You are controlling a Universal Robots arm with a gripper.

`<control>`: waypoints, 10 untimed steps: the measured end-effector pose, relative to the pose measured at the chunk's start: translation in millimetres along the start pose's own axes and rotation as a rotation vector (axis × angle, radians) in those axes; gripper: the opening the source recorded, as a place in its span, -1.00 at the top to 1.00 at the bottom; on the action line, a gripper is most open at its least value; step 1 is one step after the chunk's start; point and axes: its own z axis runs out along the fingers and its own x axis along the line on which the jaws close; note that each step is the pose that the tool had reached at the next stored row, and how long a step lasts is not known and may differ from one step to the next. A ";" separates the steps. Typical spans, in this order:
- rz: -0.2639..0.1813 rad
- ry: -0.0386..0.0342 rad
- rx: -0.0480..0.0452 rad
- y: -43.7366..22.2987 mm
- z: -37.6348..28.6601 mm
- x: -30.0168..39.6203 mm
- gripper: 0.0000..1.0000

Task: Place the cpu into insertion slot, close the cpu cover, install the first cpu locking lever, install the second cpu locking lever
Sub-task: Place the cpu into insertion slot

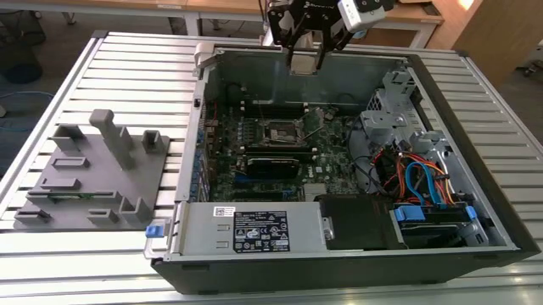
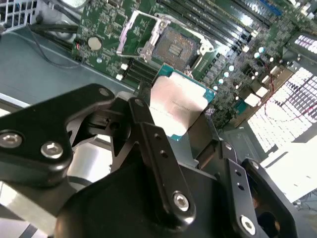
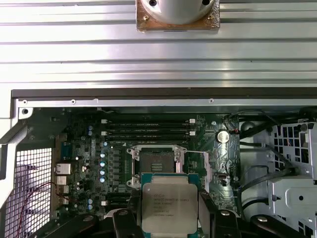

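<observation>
Gripper (image 2: pixel 174 110) fingers (image 2: pixel 148 124) clamp the cpu (image 2: pixel 181 101) by two opposite edges, well above the insertion slot (image 2: pixel 174 47).

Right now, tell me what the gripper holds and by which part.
The gripper holds the cpu, clamped by two opposite side edges, its metal top showing in both wrist views.

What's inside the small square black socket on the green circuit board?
Nothing: the small square black socket shows its dark centre, with the thin silvery cover frame swung open beside it. The flat silver-grey chip is in the gripper, apart from it. The chip's underside is hidden.
</observation>
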 end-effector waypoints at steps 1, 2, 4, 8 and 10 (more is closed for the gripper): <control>0.000 0.0000 0.0000 0.0 0.0 0.0 -0.08; 0.000 0.0000 0.0000 0.0 0.0 0.0 -0.08; 0.008 -0.0008 -0.0002 0.0 0.0 0.0 -0.08; 0.063 -0.0056 -0.0011 0.0 0.3 0.0 -0.08; 0.088 -0.0078 -0.0015 -0.1 0.5 0.0 -0.08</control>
